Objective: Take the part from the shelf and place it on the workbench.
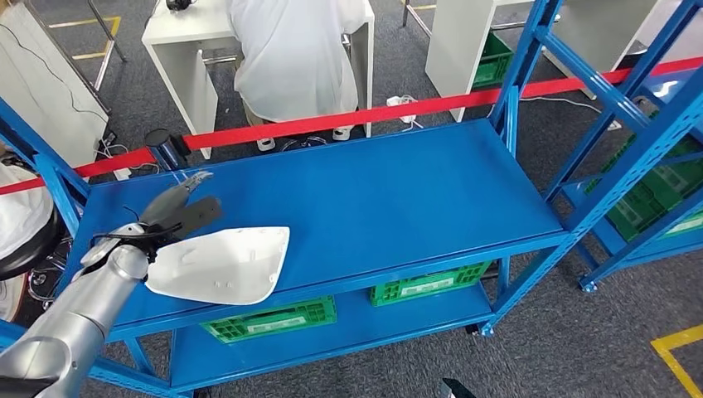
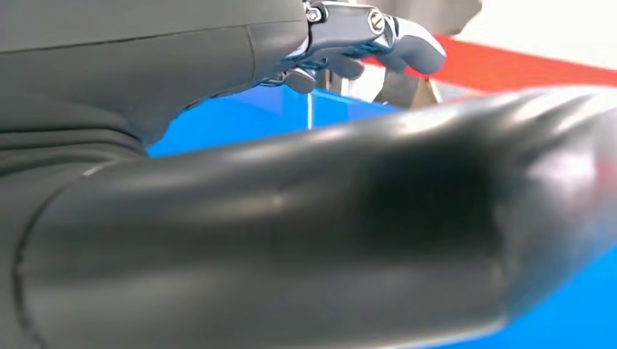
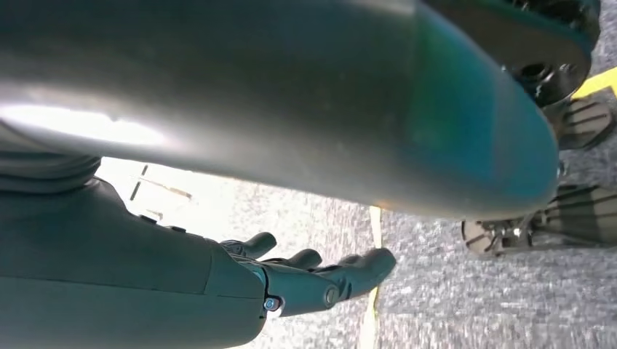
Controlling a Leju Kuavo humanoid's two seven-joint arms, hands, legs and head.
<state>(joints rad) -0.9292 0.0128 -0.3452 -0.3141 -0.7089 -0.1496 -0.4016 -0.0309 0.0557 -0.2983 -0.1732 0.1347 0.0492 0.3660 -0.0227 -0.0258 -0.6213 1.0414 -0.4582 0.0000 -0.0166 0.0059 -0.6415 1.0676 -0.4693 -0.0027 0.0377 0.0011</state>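
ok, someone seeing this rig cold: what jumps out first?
The white part, lying at the front left edge of the blue shelf, with the left hand right behind it, open and not gripping it. Next is the red barrier tape running across behind the shelf, with a person in white seated at a white desk beyond it. The right hand hangs over grey floor, holding nothing.

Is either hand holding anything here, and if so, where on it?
The left hand is open behind the white molded part, over the blue shelf, not holding it. The right hand hangs free above the floor, holding nothing.
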